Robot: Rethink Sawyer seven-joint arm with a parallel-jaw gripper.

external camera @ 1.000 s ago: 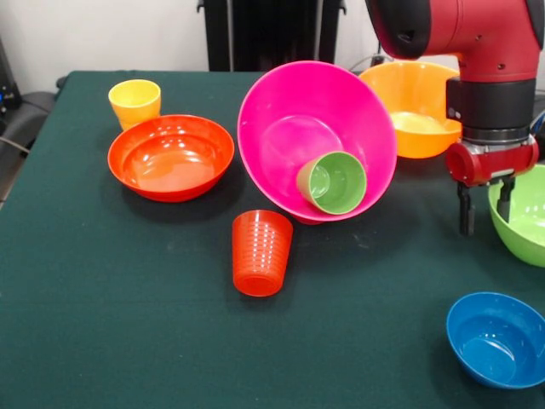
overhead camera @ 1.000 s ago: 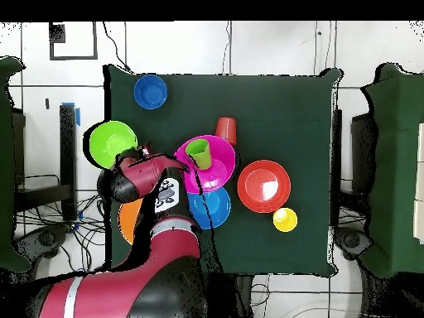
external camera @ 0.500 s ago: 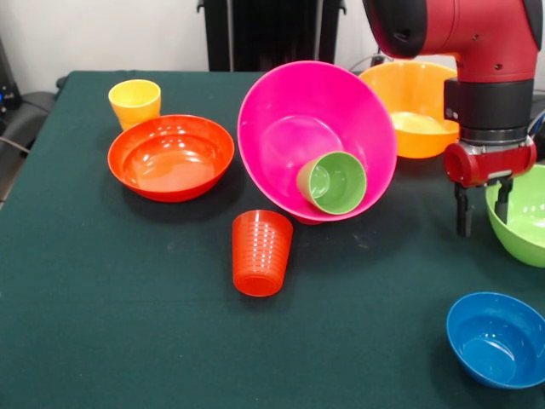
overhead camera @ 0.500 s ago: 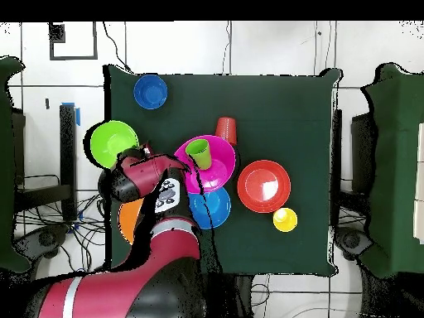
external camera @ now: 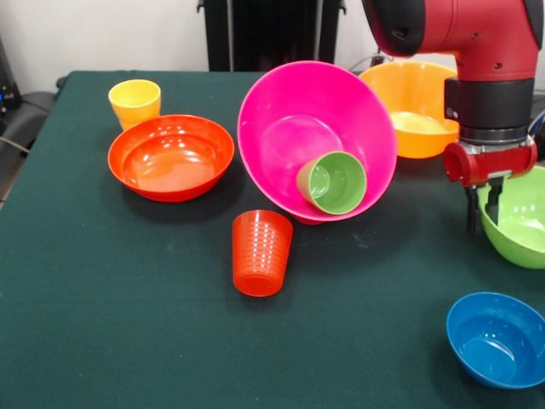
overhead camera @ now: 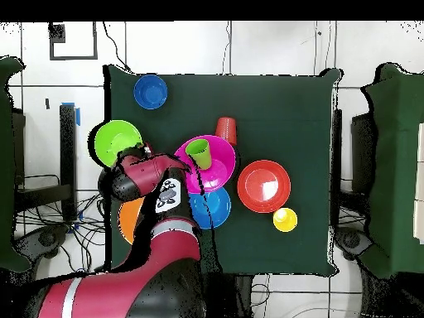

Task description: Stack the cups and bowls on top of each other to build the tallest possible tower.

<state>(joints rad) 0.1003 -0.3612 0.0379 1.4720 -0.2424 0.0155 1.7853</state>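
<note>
My gripper [external camera: 481,217] hangs at the right, shut on the near rim of the lime green bowl [external camera: 521,223], which tilts. The large pink bowl [external camera: 289,128] leans steeply on its side at the centre, and the overhead view shows it resting on a blue bowl [overhead camera: 214,211]. Inside it lies the light green cup [external camera: 334,181]. The ribbed orange-red cup [external camera: 261,253] lies on its side on the cloth in front of it. At the left are the red-orange bowl [external camera: 170,158] and, behind it, the yellow cup [external camera: 134,102]. The yellow-orange bowl [external camera: 413,106] sits behind my arm.
A smaller blue bowl [external camera: 496,339] sits near the front right corner, close below the lime green bowl. The table [external camera: 102,324] is covered in dark green cloth. The lime green bowl lies near the table's right edge.
My gripper has stayed almost in place and its fingers have come together on the lime green bowl's rim. The bowl has tipped and moved a little.
</note>
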